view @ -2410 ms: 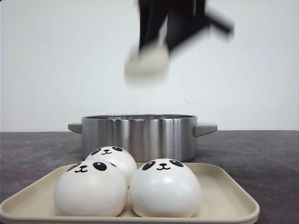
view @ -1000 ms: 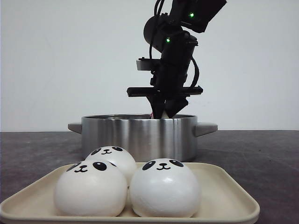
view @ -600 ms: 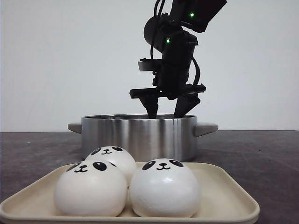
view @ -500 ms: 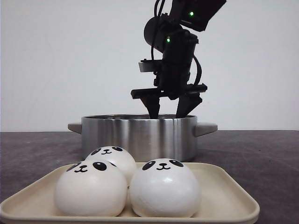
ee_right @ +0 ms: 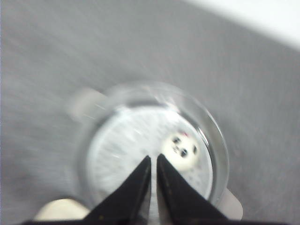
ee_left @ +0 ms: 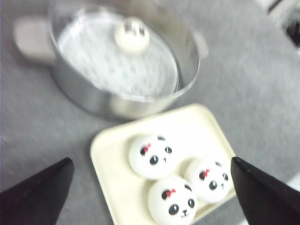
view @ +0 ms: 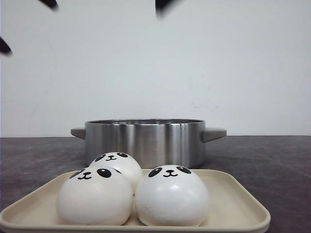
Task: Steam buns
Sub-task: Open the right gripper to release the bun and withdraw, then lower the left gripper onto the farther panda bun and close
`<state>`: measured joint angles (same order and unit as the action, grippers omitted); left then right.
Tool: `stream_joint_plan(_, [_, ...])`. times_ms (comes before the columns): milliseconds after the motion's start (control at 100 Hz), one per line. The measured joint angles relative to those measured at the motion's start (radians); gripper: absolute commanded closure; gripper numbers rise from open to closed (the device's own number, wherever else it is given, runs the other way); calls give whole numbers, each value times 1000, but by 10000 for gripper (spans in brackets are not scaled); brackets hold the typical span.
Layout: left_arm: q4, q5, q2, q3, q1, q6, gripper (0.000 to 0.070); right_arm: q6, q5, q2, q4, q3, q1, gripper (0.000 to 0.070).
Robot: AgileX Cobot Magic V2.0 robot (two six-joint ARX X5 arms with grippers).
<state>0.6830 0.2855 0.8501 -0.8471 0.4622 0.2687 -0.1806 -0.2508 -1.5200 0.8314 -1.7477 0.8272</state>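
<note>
Buns (view: 132, 194): 3 on tray (view: 233, 204), 1 in pot (view: 144, 141).

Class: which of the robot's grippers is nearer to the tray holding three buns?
Probably left. The left gripper hangs open above the tray; the right gripper, jaws closed, is above the pot beyond it.

The right gripper (ee_right: 153, 187) has risen from the pot (view: 146, 141), exiting the frame's top, fingers together.

White buns (view: 171, 196) with black panda faces; cream tray (view: 238, 204); silver pot (view: 146, 141).
</note>
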Motion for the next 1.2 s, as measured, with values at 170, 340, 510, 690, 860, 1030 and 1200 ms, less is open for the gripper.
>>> stream_joint_plan(170, [-50, -31, 167, 0, 103, 53, 0, 1, -161, 213, 18, 0, 151, 693])
stream_joint_plan(340, [-119, -104, 321, 0, 205, 100, 0, 1, -269, 354, 21, 0, 231, 693])
stream_joint_plan(510, [-196, -126, 457, 0, 248, 134, 0, -5, -303, 418, 51, 0, 234, 693])
stream_joint_plan(690, [-259, -160, 590, 0, 254, 159, 0, -45, -303, 425, 101, 0, 240, 693])
stream_joint_plan(860, [-296, -182, 663, 0, 254, 191, 0, -92, -301, 418, 122, 0, 272, 693])
stream_joint_plan(1030, [-339, -185, 701, -7, 254, 198, 0, -109, -303, 418, 122, 0, 295, 693])
stream_joint_plan(1200, [-348, -186, 720, -21, 254, 198, 71, -114, -303, 418, 122, 0, 298, 693])
